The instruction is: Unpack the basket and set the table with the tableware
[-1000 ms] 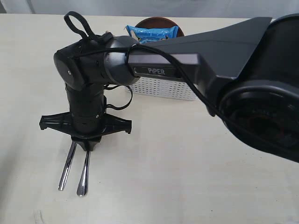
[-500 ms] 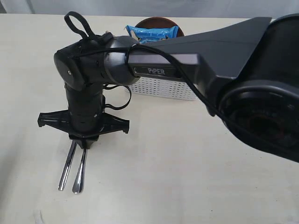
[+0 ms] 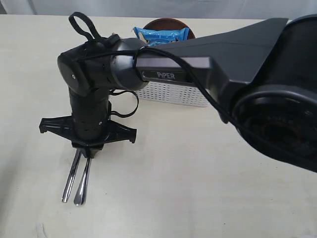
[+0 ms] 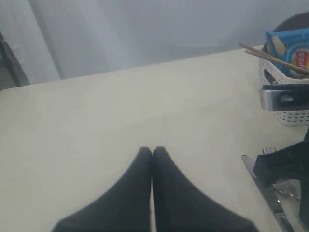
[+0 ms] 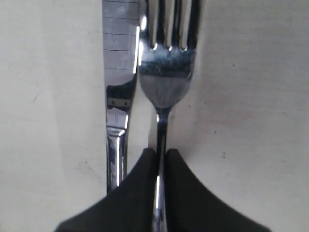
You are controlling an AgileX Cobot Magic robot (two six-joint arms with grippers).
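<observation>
Pale cream table (image 3: 188,198) fills the scene, and my right gripper (image 5: 161,152) is down low over it on the near left side, fingers pinched on the thin neck of the fork (image 5: 166,77) just below its head. The knife (image 5: 119,72) lies flat just beside the fork, its blade so close to the tines that the two look almost touching. Whether the fork's handle already rests fully on the table I cannot tell. To finish this placement well, I would make sure the fork is flat before letting go, so it neither drops nor rolls into the knife. I would then part my fingers only a little and lift straight up, since any sideways drag would swing the fork out of line. The two handles angle slightly toward each other at my end, so a small twist to make them parallel would look tidier. My left gripper (image 4: 152,152) hangs over bare table with its fingers together and nothing between them. Well behind, the basket (image 3: 173,94) holds the chopsticks (image 4: 275,57), a chip bag (image 3: 161,33) and the plate (image 3: 168,22).
</observation>
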